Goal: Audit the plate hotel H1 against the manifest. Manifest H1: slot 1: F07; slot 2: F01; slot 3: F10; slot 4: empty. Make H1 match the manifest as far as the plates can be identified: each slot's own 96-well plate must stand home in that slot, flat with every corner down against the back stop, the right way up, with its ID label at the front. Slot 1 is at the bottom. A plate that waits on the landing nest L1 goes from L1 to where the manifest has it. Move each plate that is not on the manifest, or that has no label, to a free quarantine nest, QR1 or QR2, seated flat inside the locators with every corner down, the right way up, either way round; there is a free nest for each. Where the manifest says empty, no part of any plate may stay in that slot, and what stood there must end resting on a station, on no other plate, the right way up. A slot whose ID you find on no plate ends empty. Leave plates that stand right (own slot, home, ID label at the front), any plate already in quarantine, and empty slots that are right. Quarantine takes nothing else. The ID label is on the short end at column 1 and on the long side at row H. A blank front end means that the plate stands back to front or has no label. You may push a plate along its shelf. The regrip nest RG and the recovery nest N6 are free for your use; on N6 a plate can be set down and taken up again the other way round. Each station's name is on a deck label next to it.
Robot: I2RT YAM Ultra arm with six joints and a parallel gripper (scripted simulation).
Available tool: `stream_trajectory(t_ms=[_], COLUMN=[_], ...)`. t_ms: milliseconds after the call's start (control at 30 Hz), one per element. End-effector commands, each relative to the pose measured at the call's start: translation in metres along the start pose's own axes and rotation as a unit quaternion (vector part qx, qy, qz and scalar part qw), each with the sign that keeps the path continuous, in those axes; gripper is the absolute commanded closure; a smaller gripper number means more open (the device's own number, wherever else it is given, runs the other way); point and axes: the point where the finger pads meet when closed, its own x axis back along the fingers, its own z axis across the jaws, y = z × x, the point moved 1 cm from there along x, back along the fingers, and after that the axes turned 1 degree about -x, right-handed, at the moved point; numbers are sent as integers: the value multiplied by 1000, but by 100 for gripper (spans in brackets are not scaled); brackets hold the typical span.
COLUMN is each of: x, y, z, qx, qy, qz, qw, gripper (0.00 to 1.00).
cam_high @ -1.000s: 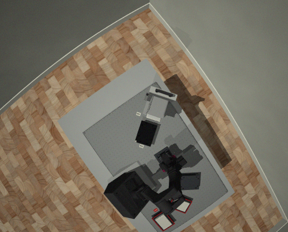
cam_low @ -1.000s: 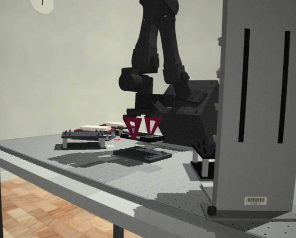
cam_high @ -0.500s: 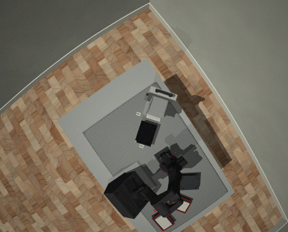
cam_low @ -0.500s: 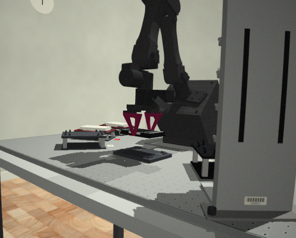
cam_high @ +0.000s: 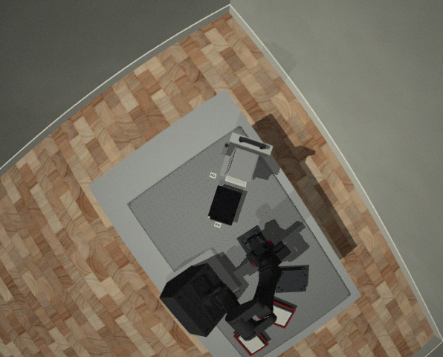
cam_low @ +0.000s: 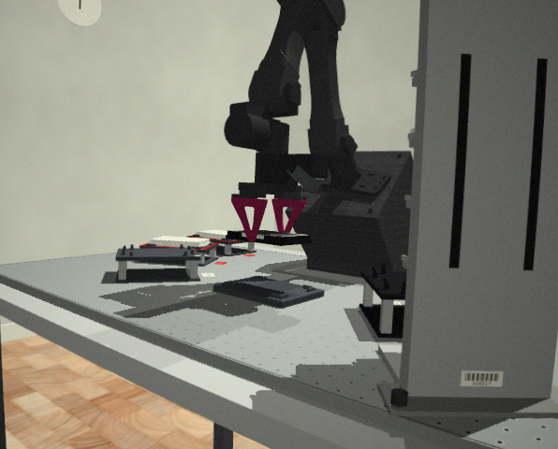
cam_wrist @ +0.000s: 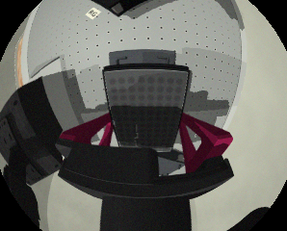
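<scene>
My gripper [cam_low: 267, 235] [cam_wrist: 145, 115] [cam_high: 258, 245] has dark red fingers and is shut across the width of a dark 96-well plate [cam_low: 288, 238] [cam_wrist: 146, 99]. It holds the plate flat in the air above a low dark nest [cam_low: 270, 291]. In the wrist view the plate's wells face up and its far end points away from me; no label shows. The grey plate hotel H1 [cam_high: 248, 155] [cam_low: 491, 217] stands at the far end of the deck, and a white plate edge [cam_high: 235, 179] shows at its front.
A black station [cam_high: 225, 205] lies in front of the hotel. Two red-edged quarantine nests each hold a white plate [cam_high: 284, 315] [cam_high: 252, 342] [cam_low: 180, 239]. A raised dark nest [cam_high: 293, 278] [cam_low: 155, 253] stands near them. The large dark arm base [cam_high: 192, 297] [cam_low: 361, 226] is close behind me.
</scene>
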Motion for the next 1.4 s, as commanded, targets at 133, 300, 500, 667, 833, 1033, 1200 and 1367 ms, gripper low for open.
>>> stream_trajectory(t_ms=[133,300,500,667,833,1033,1200,1367], x=[15,29,45,53,66,82,93,104], y=[0,0,0,0,0,0,0,0], z=[3,2,2,2,2,2,1,1], qx=[0,0,0,0,0,0,0,0], qy=[7,7,7,7,7,7,7,7], qz=[0,0,0,0,0,0,0,0], qw=[1000,1000,1000,1000,1000,1000,1000,1000], gripper=[14,14,14,14,14,14,14,14])
